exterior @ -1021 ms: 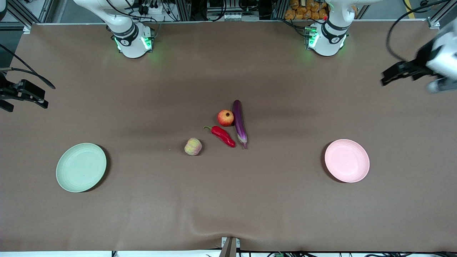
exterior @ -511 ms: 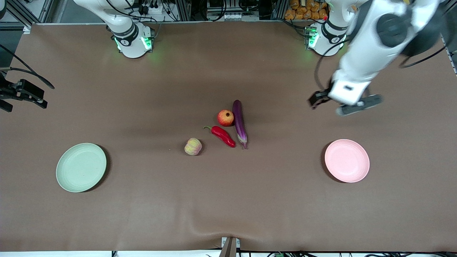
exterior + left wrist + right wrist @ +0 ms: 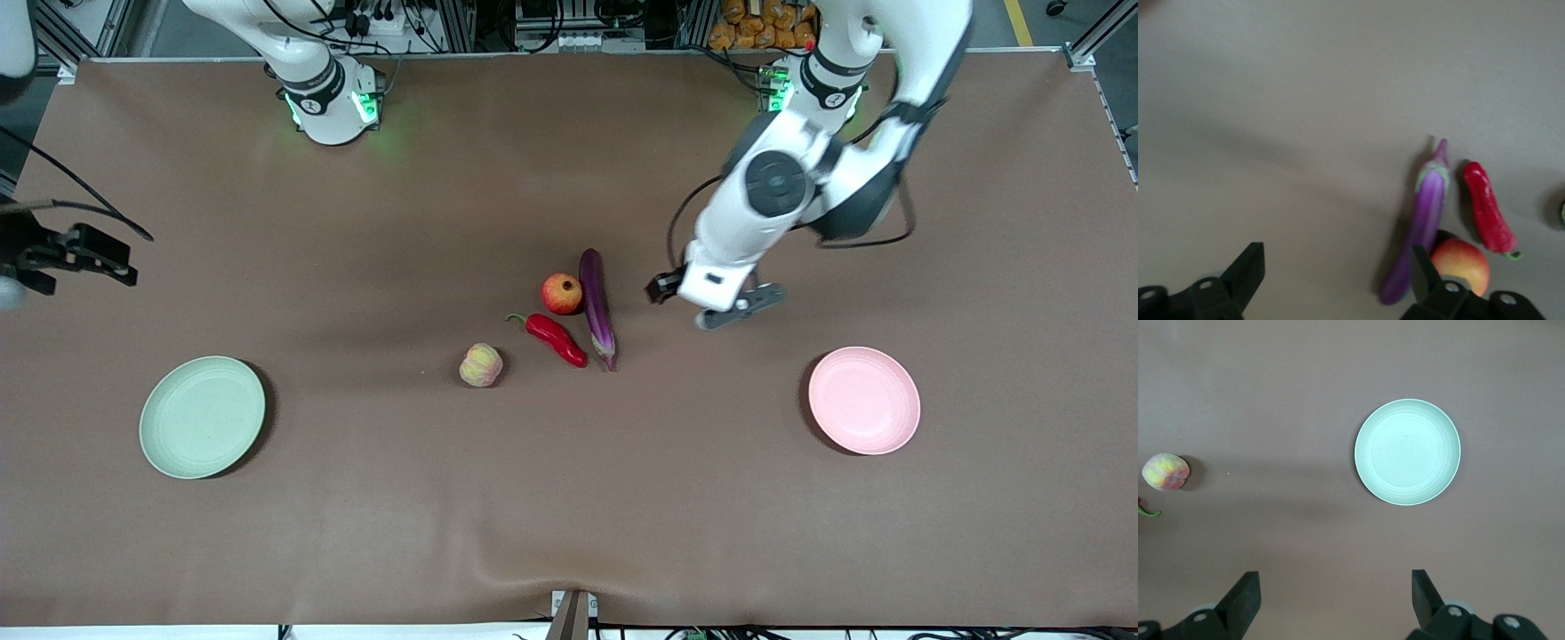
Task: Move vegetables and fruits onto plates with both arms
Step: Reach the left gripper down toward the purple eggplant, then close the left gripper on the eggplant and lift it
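Observation:
The purple eggplant (image 3: 597,307), red chili pepper (image 3: 556,338), red-orange pomegranate-like fruit (image 3: 562,293) and pale ribbed fruit (image 3: 481,364) lie together mid-table. The mint green plate (image 3: 203,417) sits toward the right arm's end and the pink plate (image 3: 863,400) toward the left arm's end; both are empty. My left gripper (image 3: 677,292) is open and empty over bare table beside the eggplant. Its wrist view (image 3: 1336,260) shows the eggplant (image 3: 1428,227) by one finger, the chili (image 3: 1486,210) and the pomegranate-like fruit (image 3: 1461,267). My right gripper (image 3: 116,265) is open and empty, high over the right arm's end.
The right wrist view, with the open gripper (image 3: 1335,581), looks down on the green plate (image 3: 1407,452) and the pale fruit (image 3: 1165,471). Brown cloth covers the whole table. The arm bases stand along the table edge farthest from the front camera.
My left arm has swung in from the table's end to beside the eggplant. My right gripper has shifted slightly toward the front camera. The food and plates have not moved.

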